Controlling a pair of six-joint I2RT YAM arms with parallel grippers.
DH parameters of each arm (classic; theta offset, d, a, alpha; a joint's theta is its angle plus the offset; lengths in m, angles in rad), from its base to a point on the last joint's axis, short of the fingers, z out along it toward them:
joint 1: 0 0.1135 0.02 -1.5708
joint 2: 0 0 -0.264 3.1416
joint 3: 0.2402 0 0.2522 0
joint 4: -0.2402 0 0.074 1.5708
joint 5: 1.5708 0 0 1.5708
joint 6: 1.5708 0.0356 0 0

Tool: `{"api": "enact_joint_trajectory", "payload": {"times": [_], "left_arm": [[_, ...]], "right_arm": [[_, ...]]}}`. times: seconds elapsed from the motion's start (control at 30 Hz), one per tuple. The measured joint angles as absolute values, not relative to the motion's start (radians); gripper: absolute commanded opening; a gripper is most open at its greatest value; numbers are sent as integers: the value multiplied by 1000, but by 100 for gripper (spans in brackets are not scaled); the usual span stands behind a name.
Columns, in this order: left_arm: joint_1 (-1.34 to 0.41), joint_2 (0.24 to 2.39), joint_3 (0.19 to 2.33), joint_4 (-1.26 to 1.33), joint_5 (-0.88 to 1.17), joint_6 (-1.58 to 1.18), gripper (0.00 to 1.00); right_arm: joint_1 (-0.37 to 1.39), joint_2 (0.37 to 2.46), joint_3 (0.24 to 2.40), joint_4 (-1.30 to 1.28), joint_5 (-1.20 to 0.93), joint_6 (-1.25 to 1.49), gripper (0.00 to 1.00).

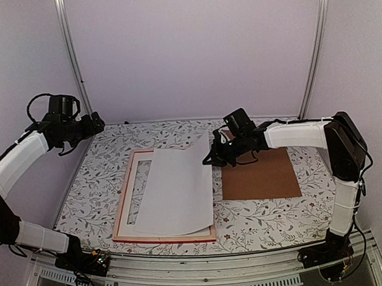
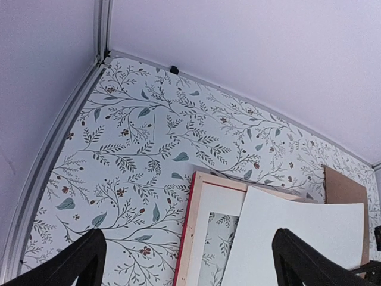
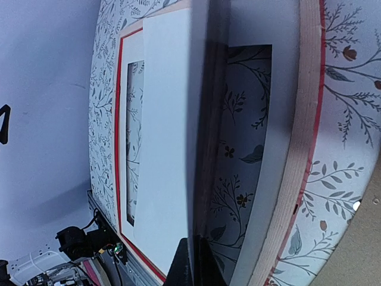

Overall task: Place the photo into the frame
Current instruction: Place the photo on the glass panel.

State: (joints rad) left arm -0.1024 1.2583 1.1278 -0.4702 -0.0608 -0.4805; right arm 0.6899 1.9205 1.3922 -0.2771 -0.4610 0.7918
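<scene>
The frame [image 1: 122, 200] lies flat on the table, pale wood back up, red edges showing, with a white mat [image 1: 136, 162] inside it. The photo [image 1: 177, 191] lies white back up over the frame, its right edge lifted. My right gripper [image 1: 212, 160] is shut on that raised edge; in the right wrist view the fingers [image 3: 186, 265] pinch the sheet [image 3: 166, 149] edge-on above the frame [image 3: 300, 149]. My left gripper [image 1: 99, 121] is open and empty, held high at the back left; its view shows the frame's corner [image 2: 193, 208] and the photo [image 2: 292, 238].
A plain brown backing board [image 1: 259, 175] lies flat to the right of the frame, under my right arm. The table has a floral cloth [image 1: 109, 153]. Metal posts stand at the back corners, and the rail runs along the near edge.
</scene>
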Motion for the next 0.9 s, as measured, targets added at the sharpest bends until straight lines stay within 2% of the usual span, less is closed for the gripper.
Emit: {"api": "enact_joint_trajectory", "payload": {"times": [0.2,0.9], "left_arm": [[-102,1272,1094,-467,-51,-477,100],[-151,1319,1068,-430,-38,-471,100]], "right_arm": [[707,2013,1391,-194,-482,819,0],[751,2128,1450,-169,-455,821,0]]}}
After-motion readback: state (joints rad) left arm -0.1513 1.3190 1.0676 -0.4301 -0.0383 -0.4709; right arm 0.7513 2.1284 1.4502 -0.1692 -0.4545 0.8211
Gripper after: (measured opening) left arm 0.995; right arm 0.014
